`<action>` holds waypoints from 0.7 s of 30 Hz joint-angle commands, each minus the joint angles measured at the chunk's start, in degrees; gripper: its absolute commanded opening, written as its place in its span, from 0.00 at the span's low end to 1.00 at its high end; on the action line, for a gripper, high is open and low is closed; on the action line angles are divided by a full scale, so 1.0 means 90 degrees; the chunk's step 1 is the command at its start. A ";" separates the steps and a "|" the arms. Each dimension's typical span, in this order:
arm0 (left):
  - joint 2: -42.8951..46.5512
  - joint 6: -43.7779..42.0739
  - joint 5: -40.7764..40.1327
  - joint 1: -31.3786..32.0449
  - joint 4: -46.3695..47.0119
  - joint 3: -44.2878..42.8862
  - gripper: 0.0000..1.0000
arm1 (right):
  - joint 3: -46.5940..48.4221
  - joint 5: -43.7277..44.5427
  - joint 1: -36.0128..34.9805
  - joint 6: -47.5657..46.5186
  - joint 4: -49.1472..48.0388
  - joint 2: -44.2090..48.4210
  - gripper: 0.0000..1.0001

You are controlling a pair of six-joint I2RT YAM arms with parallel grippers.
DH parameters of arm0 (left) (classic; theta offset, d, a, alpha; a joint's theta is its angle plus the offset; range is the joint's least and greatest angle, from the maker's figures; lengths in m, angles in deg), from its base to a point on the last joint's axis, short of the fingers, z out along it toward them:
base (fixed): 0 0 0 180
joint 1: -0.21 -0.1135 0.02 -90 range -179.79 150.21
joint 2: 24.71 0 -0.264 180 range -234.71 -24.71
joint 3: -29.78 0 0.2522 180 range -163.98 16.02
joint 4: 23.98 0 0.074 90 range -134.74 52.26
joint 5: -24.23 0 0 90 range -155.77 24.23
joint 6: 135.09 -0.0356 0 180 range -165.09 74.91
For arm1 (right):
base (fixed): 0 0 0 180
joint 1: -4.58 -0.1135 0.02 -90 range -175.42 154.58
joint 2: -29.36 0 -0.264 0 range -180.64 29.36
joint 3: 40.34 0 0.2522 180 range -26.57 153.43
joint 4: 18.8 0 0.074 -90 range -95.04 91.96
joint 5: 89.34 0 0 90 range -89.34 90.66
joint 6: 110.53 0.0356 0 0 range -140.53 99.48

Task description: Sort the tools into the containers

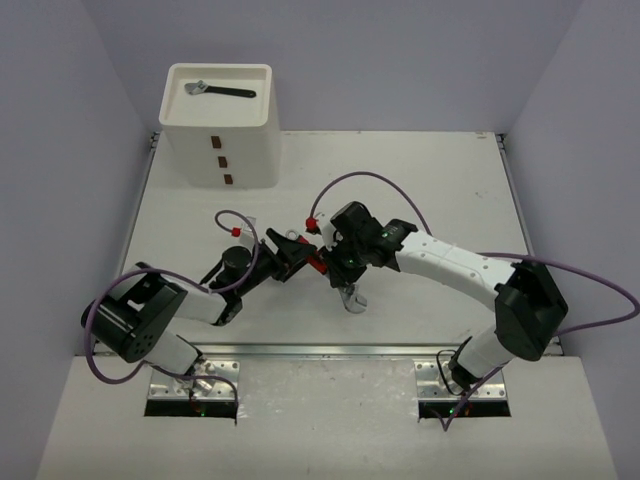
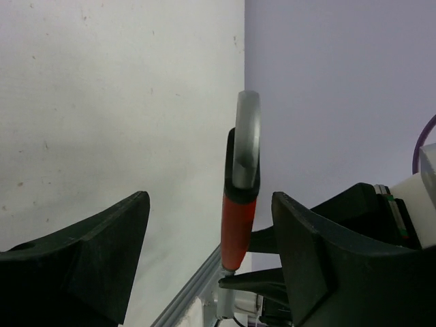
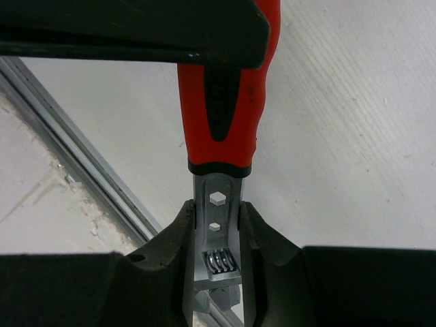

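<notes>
- One black-handled wrench (image 1: pixel 222 91) is already lying in the shallow tray (image 1: pixel 172 108) on top of the white box unit (image 1: pixel 255 150) at the far left of the tabletop (image 1: pixel 430 180), so that much is looking done.
- The drawers (image 1: pixel 222 160) below it are sitting shut, as far as I can tell from above.
- A red-handled wrench (image 3: pixel 218 102) is hanging in the air above the middle of the tabletop, well apart from the box unit.
- The right hand (image 3: pixel 216 225) is clamping tightly on the bare metal shank, just next to the wrench's head.
- The left hand (image 2: pixel 210 201) is standing open around the red handle, a jaw on each side with a gap showing; it is not gripping anything.
- To me this is looking like a handover from right to left, midway through.
- I am judging the red-handled wrench as the piece left to sort; it is yet to reach any compartment.
- Apart from these two wrenches, I am not making out any other tool.
</notes>
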 commanded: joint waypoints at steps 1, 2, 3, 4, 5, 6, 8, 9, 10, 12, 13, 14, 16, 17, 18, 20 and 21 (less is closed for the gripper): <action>-0.0072 0.0122 -0.0206 0.0170 0.0857 -0.0208 0.64 | 0.0470 -0.0311 -0.0171 0.0006 -0.0334 0.0483 0.00; -0.0105 0.0149 -0.0194 0.0189 0.0956 -0.0217 0.58 | 0.0469 -0.0383 -0.0192 -0.0002 -0.0367 0.0510 0.00; -0.0131 0.0169 -0.0171 0.0197 0.1004 -0.0217 0.54 | 0.0462 -0.0422 -0.0207 -0.0006 -0.0379 0.0521 0.00; -0.0162 0.0188 -0.0126 0.0216 0.1111 -0.0241 0.45 | 0.0451 -0.0459 -0.0221 0.0001 -0.0416 0.0522 0.00; -0.0205 0.0227 -0.0063 0.0255 0.1323 -0.0289 0.26 | 0.0446 -0.0531 -0.0230 0.0016 -0.0488 0.0522 0.00; -0.0231 0.0257 -0.0017 0.0285 0.1459 -0.0324 0.10 | 0.0447 -0.0557 -0.0235 0.0027 -0.0536 0.0515 0.00; -0.0229 0.0302 0.0020 0.0367 0.1590 -0.0340 0.00 | 0.0504 -0.0498 -0.0236 0.0034 -0.0567 0.0489 0.00; -0.0236 0.0357 0.0034 0.0408 0.1758 -0.0313 0.00 | 0.0521 -0.0474 -0.0236 0.0037 -0.0580 0.0466 0.00; -0.0243 0.0412 0.0048 0.0450 0.1926 -0.0286 0.00 | 0.0538 -0.0450 -0.0236 0.0041 -0.0594 0.0442 0.00; -0.0264 0.0484 0.0065 0.0484 0.2096 -0.0219 0.00 | 0.0565 -0.0386 -0.0236 0.0062 -0.0609 0.0412 0.00; -0.0291 0.0621 0.0056 0.0499 0.2284 -0.0150 0.00 | 0.0580 -0.0319 -0.0236 0.0065 -0.0628 0.0407 0.00; -0.0309 0.0740 0.0036 0.0498 0.2416 -0.0099 0.00 | 0.0581 -0.0270 -0.0236 0.0076 -0.0647 0.0413 0.00; -0.0311 0.1027 -0.0067 0.0481 0.2823 0.0058 0.00 | 0.0584 -0.0074 -0.0236 0.0104 -0.0672 0.0411 0.06; -0.0276 0.1117 -0.0108 0.0460 0.2858 0.0086 0.00 | 0.0570 -0.0029 -0.0236 0.0112 -0.0673 0.0426 0.14; -0.0226 0.1175 -0.0128 0.0439 0.2839 0.0095 0.00 | 0.0540 0.0077 -0.0236 0.0121 -0.0683 0.0493 0.38; -0.0035 0.1244 -0.0143 0.0271 0.2693 0.0080 0.00 | 0.0433 0.0292 -0.0236 0.0152 -0.0706 0.0631 0.60; 0.0125 0.1281 -0.0157 0.0189 0.2617 0.0071 0.00 | 0.0348 0.0386 -0.0236 0.0155 -0.0716 0.0701 0.68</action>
